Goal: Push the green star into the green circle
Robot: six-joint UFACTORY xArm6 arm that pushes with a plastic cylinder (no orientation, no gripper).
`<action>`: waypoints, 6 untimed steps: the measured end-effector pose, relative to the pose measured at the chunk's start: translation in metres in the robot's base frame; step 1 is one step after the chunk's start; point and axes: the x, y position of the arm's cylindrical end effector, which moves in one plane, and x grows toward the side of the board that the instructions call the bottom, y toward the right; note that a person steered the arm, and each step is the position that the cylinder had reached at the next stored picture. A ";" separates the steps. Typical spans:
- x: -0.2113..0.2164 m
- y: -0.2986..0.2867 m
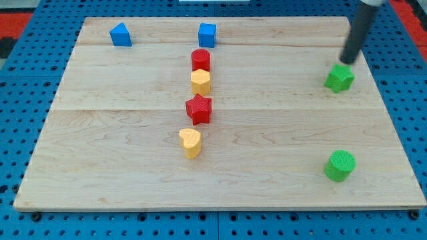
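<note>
Sitting nearest the view's bottom, at the right, is the green circle (340, 165), a short ribbed cylinder on the pale wooden board (120, 173), whose planks show long grain lines. Left of centre lies a yellow heart (190, 142), then a red star (199, 109), a yellow hexagon (200, 81) and a red cylinder (201, 59), the last two touching, all in a rough column running up the view. The green star (339, 78) rests near the board's right edge, well apart from the green circle and straight above it in the view. My tip (347, 61) stands just above the star, touching or nearly so; there is no pincer on this rod. Farthest off sit a blue cube (207, 34) and a blue triangular block (121, 35). No writing is legible anywhere
</note>
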 end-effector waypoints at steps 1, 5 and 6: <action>0.049 -0.055; 0.076 -0.076; 0.053 -0.106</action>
